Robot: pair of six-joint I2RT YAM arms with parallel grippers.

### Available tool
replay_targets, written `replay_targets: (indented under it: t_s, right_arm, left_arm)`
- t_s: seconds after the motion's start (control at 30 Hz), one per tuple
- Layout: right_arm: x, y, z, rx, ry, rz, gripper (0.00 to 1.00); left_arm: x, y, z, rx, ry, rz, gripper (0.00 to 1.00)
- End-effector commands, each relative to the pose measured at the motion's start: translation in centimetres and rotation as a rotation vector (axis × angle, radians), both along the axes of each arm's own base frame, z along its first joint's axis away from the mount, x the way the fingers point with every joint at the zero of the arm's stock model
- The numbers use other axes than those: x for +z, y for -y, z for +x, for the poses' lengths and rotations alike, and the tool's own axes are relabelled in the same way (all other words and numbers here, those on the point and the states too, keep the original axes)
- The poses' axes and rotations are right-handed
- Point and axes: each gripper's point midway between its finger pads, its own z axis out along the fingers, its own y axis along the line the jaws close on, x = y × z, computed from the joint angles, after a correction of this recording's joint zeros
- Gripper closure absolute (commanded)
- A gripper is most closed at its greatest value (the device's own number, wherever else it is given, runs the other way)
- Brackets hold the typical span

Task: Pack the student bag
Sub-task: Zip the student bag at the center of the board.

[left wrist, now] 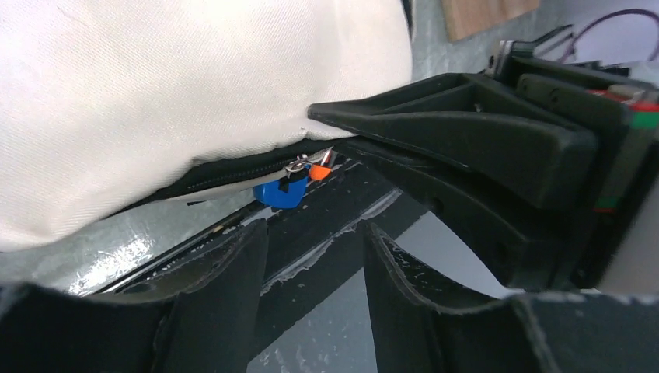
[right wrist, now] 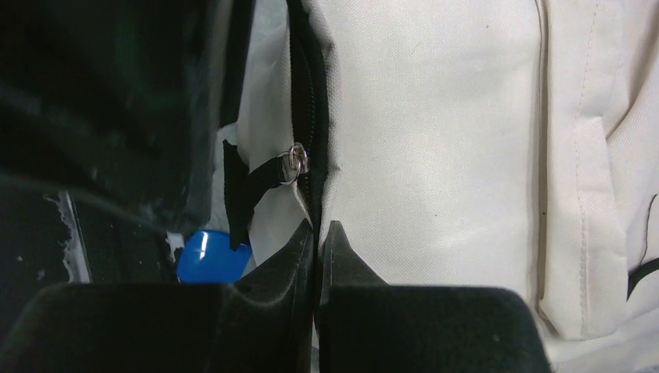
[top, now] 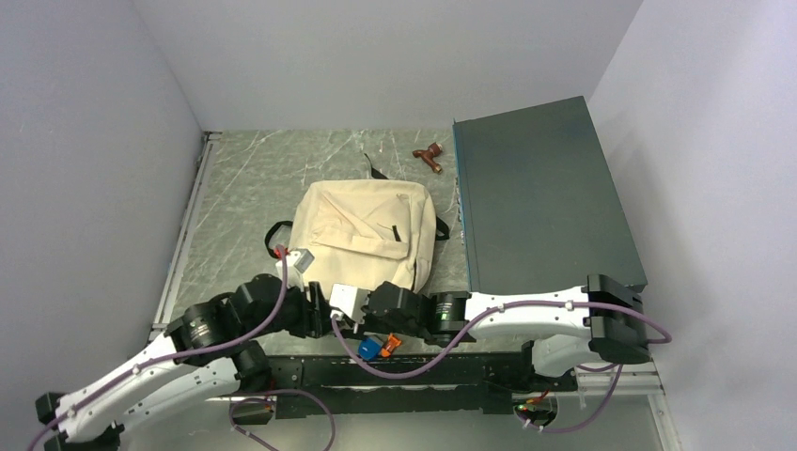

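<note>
Lower centre, your right gripper pinches the student bag at its zip, likely steadying it, while your left gripper stands part-open, empty.

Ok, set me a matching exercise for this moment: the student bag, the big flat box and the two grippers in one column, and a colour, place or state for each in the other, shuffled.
Things
1. student bag
2. flat box
3. left gripper
4. right gripper

Descriptions
A. jaws closed, tips against cream fabric
B. dark teal, along the right side of the scene
C. jaws apart, nothing between them
D. cream canvas, lying flat in the middle

Pairs: 1-D, 2-B, 3-C, 4-A
</note>
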Motion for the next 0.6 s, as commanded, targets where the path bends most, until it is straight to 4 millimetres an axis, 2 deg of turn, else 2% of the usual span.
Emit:
replay_targets:
  t_s: [0.0,0.17,0.3,0.47,0.57]
  right_arm:
    - [5.3,-3.8,-0.6,-0.037,-0.062,0.244,1.0]
    - [6.0,-3.8,-0.1,-0.064,-0.048,0.259,1.0]
    - [6.2,-3.9,0.2,-0.077,-0.044,0.269,1.0]
    - [6.5,-3.9,0.0,-0.071,-0.044,0.281,1.0]
    - [6.3,-3.9,0.1,-0.073,-0.043,0.273,1.0]
  left_arm:
    - [-0.4,0.1,2.0,0.194,0.066,0.017,0.47]
    - [-0.8,1.4,2.2,0.24,0.134,0.024,0.57]
    - [-1.1,1.6,3.0,0.309,0.205,0.076,0.55]
    - [-1.8,1.8,3.2,0.344,0.203,0.047,0.52]
    - [-1.9,2.3,3.2,0.335,0.209,0.014,0.53]
